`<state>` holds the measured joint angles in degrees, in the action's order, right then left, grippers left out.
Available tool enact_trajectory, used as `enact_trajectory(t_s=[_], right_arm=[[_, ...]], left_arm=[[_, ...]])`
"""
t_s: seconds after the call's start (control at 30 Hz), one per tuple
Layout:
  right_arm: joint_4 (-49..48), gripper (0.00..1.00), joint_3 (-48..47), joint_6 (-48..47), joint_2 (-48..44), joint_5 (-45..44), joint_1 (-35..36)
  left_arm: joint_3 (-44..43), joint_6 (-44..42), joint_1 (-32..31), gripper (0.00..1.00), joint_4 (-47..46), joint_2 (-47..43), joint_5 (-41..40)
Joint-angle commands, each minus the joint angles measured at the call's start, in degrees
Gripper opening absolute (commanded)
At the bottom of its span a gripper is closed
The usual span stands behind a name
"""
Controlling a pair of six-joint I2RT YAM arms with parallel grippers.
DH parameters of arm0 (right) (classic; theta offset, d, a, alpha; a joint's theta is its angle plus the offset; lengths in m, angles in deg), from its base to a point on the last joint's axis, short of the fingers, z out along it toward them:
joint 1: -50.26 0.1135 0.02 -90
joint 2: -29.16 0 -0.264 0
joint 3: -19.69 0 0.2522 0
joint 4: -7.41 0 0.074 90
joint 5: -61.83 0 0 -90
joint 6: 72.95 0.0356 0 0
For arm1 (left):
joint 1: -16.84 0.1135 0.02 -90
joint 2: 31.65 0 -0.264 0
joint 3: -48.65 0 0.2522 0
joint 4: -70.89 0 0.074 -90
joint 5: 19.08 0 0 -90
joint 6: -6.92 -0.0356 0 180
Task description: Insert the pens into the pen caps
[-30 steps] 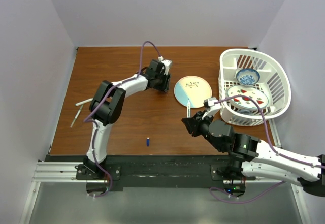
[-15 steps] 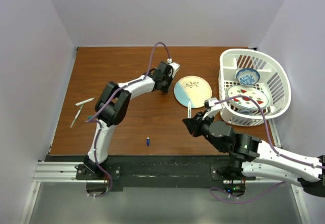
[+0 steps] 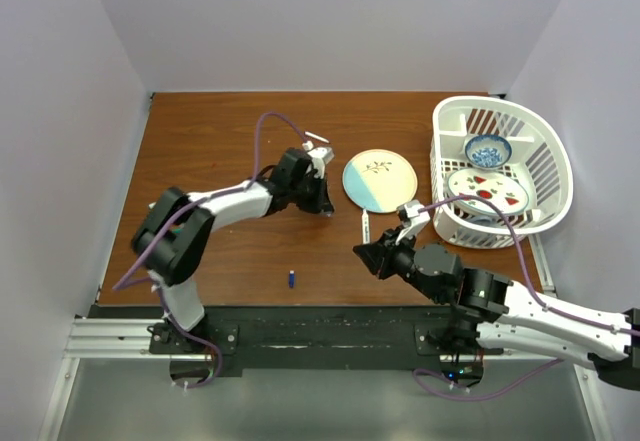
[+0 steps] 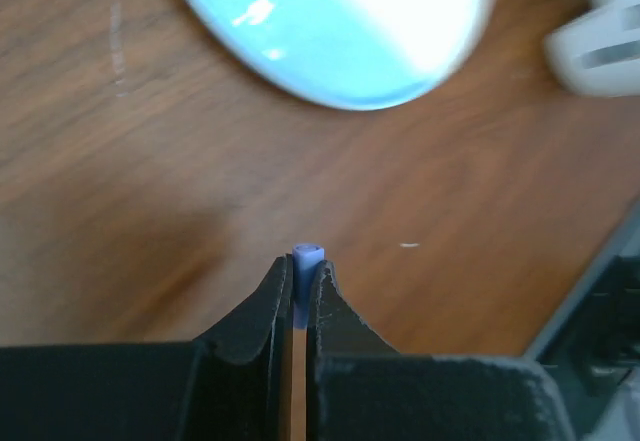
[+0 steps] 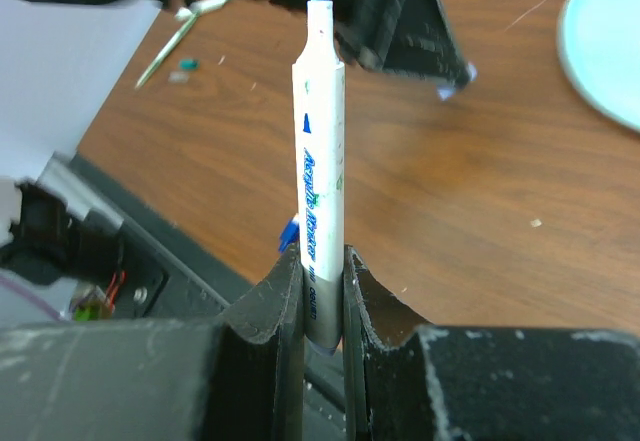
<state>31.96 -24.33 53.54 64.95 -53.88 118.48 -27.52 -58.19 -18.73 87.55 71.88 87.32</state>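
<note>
My left gripper (image 4: 302,271) is shut on a small dark blue pen cap (image 4: 307,256), whose open end pokes out past the fingertips above the wood. In the top view that gripper (image 3: 322,204) hangs just left of the plate. My right gripper (image 5: 322,271) is shut on the lower end of a white pen (image 5: 320,151), blue tip pointing away; from above the pen (image 3: 365,226) points up the table. A second blue cap (image 3: 291,279) lies near the front edge. Two more pens (image 5: 200,6) and a green cap (image 5: 187,63) lie far left, hidden under the left arm from above.
A round pale blue and cream plate (image 3: 380,181) lies mid-table. A white basket (image 3: 545,161) with a blue bowl (image 3: 488,149) and a patterned plate stands at the right. The black front rail (image 3: 320,326) runs along the near edge.
The left gripper closed on the blue cap and drew back from the plate's upper left toward the near side. The right gripper with its pen shifted slightly left and nearer.
</note>
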Motion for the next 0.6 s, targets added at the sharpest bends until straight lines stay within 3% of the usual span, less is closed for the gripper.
enact_trajectory(t_s=[0.0, 0.17, 0.4, 0.57], right_arm=[[-13.82, 0.0, 4.85, -0.72, 0.07, 10.32, -0.02], [-26.85, 0.0, 10.48, -2.74, 4.1, 16.91, -0.02], [-44.59, 0.0, 12.95, -4.06, 12.1, 24.04, -0.02], [-47.96, 0.0, 10.84, -4.59, 19.75, 23.52, -0.02]], left_arm=[[11.58, 14.91, -0.11, 0.0, -22.99, -15.79, 10.04], [25.92, 25.1, -0.11, 0.0, -42.05, -28.35, 11.37], [36.21, 30.39, -0.11, 0.0, -55.44, -40.76, 8.3], [40.79, 32.34, -0.2, 0.0, -59.06, -46.21, 5.05]])
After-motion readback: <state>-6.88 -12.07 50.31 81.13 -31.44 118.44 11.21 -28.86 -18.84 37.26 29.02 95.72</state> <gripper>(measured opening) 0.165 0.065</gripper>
